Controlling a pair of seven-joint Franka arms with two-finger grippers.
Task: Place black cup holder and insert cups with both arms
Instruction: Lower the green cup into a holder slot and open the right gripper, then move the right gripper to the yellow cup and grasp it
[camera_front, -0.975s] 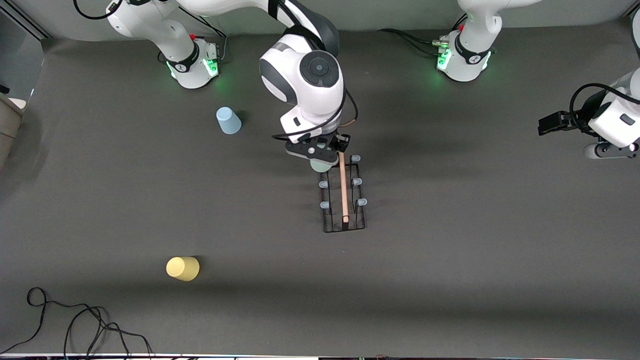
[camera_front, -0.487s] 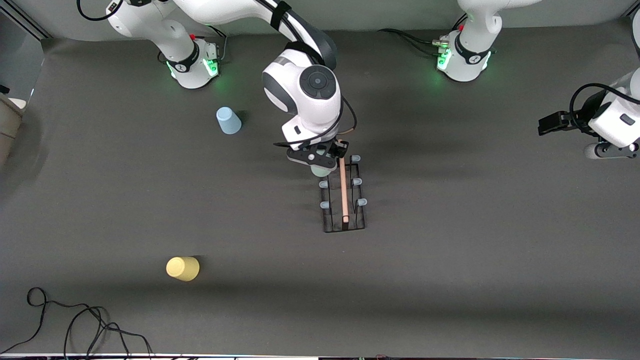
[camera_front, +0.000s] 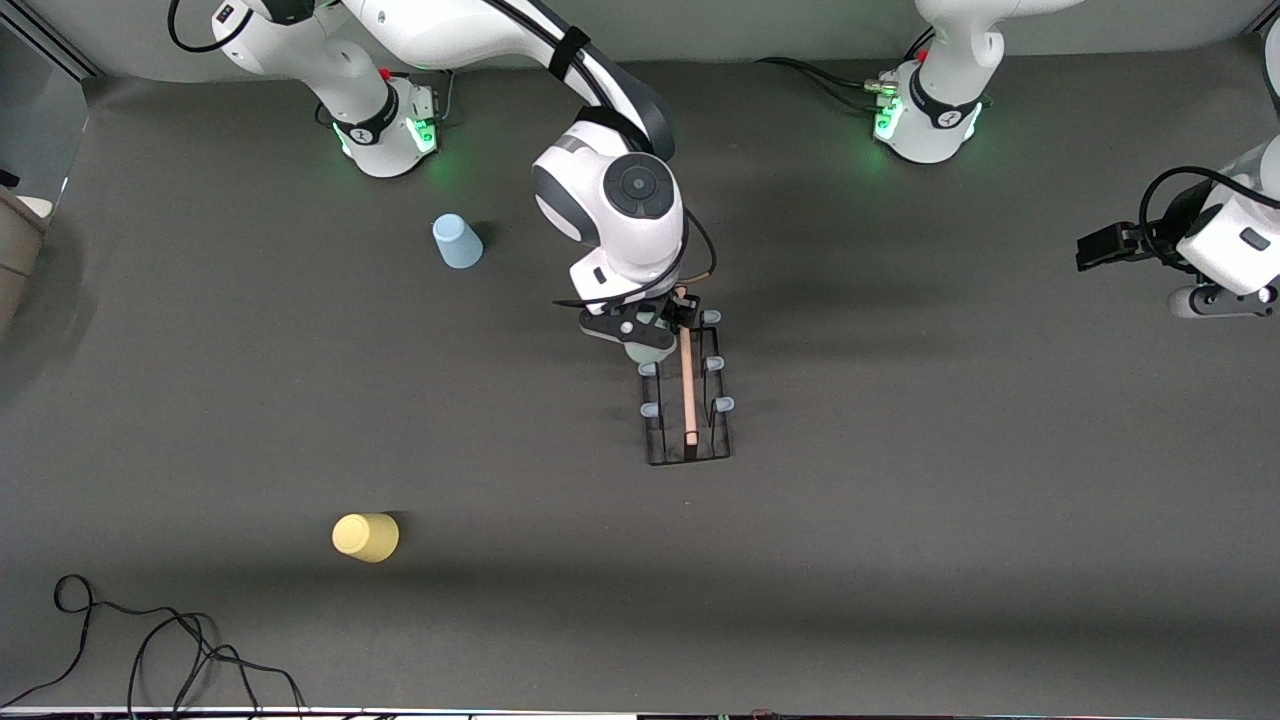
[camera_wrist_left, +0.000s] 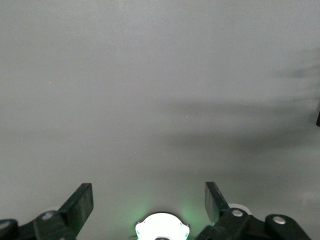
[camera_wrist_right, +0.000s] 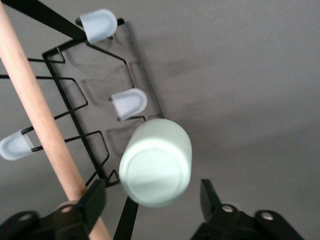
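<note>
The black cup holder (camera_front: 688, 452) stands mid-table, its wooden bar (camera_front: 688, 385) pointing toward the front camera. The pale green cup (camera_front: 647, 349) sits upside down and tilted at the peg farthest from the camera on the right arm's side. My right gripper (camera_front: 642, 322) hovers over it, open. In the right wrist view the cup (camera_wrist_right: 156, 162) lies between the spread fingers (camera_wrist_right: 95, 197), untouched, beside the bar (camera_wrist_right: 40, 120) and pegs (camera_wrist_right: 129, 102). The blue cup (camera_front: 456, 242) and yellow cup (camera_front: 366, 537) stand upside down toward the right arm's end. My left gripper (camera_front: 1098, 246) waits open and empty (camera_wrist_left: 149, 196) at its own end.
A black cable (camera_front: 150, 650) lies coiled at the table's near corner at the right arm's end. Both green-lit bases (camera_front: 385, 125) (camera_front: 925, 115) stand along the table's edge farthest from the camera. The left wrist view shows bare grey table (camera_wrist_left: 160, 100) and a lit base (camera_wrist_left: 162, 227).
The right arm has shifted a little toward the cup holder, its gripper and the green cup now closer against the wooden bar's end. The left arm has not moved.
</note>
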